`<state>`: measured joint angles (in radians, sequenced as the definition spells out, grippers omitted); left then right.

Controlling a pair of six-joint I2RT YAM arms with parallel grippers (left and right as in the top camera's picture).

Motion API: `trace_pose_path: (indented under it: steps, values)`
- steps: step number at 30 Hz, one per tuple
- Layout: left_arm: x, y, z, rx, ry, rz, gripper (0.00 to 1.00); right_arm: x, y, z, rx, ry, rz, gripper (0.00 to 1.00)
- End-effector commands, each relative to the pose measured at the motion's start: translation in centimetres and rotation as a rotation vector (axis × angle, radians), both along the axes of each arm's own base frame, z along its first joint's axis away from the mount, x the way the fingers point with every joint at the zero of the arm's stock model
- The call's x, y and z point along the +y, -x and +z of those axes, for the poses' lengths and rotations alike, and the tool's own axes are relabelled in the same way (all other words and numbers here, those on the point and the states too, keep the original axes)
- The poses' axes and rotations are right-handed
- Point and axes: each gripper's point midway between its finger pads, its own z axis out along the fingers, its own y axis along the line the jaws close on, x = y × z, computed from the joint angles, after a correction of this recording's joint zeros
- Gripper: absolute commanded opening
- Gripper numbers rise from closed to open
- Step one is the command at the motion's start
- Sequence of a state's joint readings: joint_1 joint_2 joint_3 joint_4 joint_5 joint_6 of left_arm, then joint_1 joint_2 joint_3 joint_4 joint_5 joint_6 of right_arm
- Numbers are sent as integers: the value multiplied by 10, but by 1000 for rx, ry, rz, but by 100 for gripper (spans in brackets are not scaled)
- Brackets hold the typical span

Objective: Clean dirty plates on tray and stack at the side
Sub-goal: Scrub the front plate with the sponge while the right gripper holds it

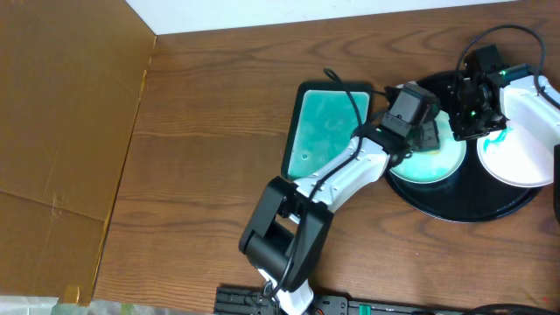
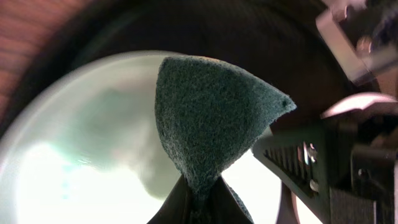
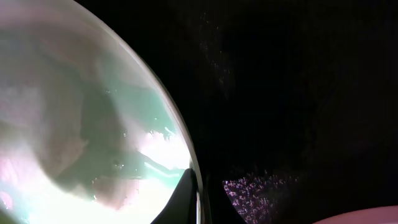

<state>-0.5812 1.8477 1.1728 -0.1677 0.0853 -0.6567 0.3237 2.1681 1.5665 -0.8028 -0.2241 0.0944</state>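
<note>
Evidently the wiping step is in hand: left gripper (image 2: 199, 202) is clenched on a sponge (image 2: 211, 112) over a plate (image 2: 74, 162) on the tray (image 1: 472, 201), while right gripper (image 3: 198, 199) pinches the plate's rim, steadying it. Next, the sponge likely needs pressing down and rubbing across the plate

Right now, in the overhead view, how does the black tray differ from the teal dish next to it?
The tray is round and black; the teal dish is rectangular with a black edge. The tray is larger and holds plates; the dish holds none. Both lie flat on the wooden table.
</note>
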Motion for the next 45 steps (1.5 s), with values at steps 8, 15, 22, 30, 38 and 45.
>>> trace_pose_path:
  steps: [8, 15, 22, 30, 38, 45]
  values:
    - [56, -20, -59, 49, -191, 81, 7, 2, 19, -29, 71, 38, 17, 1]
    - [131, -29, -63, 75, -368, 206, 7, 1, 21, -29, 79, 42, 21, 1]
    - [130, -31, -8, -11, -319, 221, 7, 1, 21, -29, 78, 46, 20, 1]
    - [62, -2, 34, 14, -36, 12, 7, 2, 18, -29, 67, 41, 20, 1]
    - [27, 23, -24, 156, -60, -85, 7, 2, 17, -29, 64, 40, 20, 1]
    - [69, 10, -44, 113, -282, 40, 7, 0, 17, -28, 64, 52, 19, 1]
